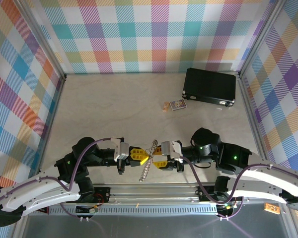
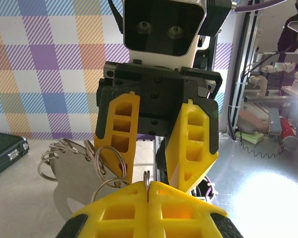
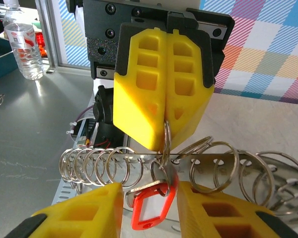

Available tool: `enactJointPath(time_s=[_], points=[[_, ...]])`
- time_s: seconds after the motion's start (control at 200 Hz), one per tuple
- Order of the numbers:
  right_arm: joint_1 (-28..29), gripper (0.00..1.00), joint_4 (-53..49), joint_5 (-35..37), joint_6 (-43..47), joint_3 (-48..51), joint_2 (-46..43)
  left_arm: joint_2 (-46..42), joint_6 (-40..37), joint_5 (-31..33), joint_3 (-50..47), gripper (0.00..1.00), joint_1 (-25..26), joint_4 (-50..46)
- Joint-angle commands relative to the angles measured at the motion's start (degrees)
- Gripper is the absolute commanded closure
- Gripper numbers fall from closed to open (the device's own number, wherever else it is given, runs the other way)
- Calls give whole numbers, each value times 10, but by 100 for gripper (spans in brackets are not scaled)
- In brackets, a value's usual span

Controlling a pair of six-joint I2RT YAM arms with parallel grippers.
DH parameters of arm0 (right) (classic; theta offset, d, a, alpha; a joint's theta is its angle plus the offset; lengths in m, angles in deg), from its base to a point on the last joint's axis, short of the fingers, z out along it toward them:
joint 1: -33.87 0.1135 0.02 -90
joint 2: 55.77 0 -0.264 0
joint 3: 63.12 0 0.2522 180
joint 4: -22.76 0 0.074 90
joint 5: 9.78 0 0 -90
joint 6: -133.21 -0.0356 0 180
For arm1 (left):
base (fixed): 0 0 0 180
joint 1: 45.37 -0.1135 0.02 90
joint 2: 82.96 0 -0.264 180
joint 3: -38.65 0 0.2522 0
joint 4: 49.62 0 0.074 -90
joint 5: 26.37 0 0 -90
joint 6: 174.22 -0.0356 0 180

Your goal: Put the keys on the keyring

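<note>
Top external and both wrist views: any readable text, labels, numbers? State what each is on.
No text reads clearly in any view.
Printed card: coloured print, too small to read.
Orange tag at the near right: dark marks, too small to read.
Bottle: red label, blurred.
Red key tag: the white insert looks blank.

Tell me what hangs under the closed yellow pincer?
A small ring, pinched by the left pincer, with a red key tag dangling below.
</note>
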Motion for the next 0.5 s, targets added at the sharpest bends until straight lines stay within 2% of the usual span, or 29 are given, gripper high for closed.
enactJointPath(time_s=[0.0,0.34,0.495], points=[[6,65,43,-11,-13,10,-5,-8,12,-15,-5,100,-1,39],[6,67,87,-9,-25,29,-9,-11,18,-19,-11,100,-1,44],[6,75,91,-10,-27,32,-9,-11,19,-18,-13,100,-1,44]])
